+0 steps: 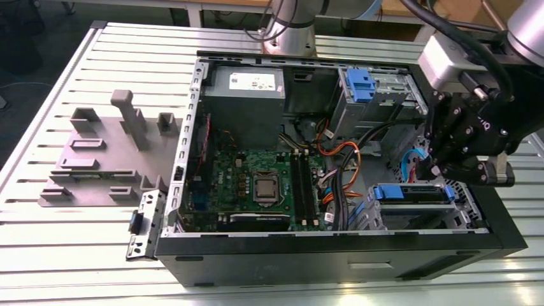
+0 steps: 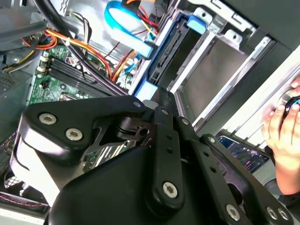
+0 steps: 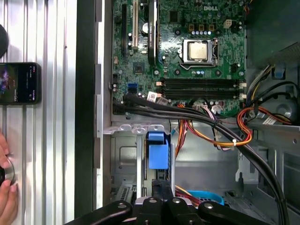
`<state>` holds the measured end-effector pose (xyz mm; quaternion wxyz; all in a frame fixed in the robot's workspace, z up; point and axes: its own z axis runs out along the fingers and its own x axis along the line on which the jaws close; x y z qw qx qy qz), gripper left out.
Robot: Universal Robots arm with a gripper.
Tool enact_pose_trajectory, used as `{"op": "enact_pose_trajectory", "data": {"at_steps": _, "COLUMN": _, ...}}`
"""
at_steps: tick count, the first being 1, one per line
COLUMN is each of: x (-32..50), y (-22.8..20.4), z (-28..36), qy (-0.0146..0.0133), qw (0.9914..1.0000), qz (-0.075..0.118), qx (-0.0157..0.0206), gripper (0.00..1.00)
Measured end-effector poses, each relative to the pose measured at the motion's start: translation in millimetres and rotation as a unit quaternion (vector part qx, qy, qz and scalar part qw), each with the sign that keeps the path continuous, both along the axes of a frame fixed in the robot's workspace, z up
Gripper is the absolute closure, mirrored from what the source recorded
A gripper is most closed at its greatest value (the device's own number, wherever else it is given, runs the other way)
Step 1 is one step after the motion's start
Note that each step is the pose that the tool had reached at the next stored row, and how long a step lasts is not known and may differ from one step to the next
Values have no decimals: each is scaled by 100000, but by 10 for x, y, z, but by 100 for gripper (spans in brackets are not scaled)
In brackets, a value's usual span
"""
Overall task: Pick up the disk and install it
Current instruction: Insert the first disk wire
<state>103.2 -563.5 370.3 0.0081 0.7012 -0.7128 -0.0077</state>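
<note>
Near the black gripper [image 1: 437,169], whose jaws are shut, I am guessing the blue-framed silver disk [image 1: 399,193] is stiff, breakable, best held by its edges.

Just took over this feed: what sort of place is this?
Probably a lab or workshop bench: an opened desktop computer case lies on a slatted metal table, beside a grey fixture plate.
</note>
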Motion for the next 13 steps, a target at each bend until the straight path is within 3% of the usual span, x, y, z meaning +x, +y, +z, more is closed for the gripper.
{"op": "enact_pose_trajectory", "data": {"at_steps": 6, "x": 31, "y": 0, "z": 13, "qy": 148, "qw": 100000, "qz": -9, "qx": -9, "gripper": 89}}
{"op": "enact_pose_trajectory", "data": {"at_steps": 13, "x": 34, "y": 0, "z": 110, "qy": 158, "qw": 100000, "qz": 0, "qx": 10, "gripper": 89}}
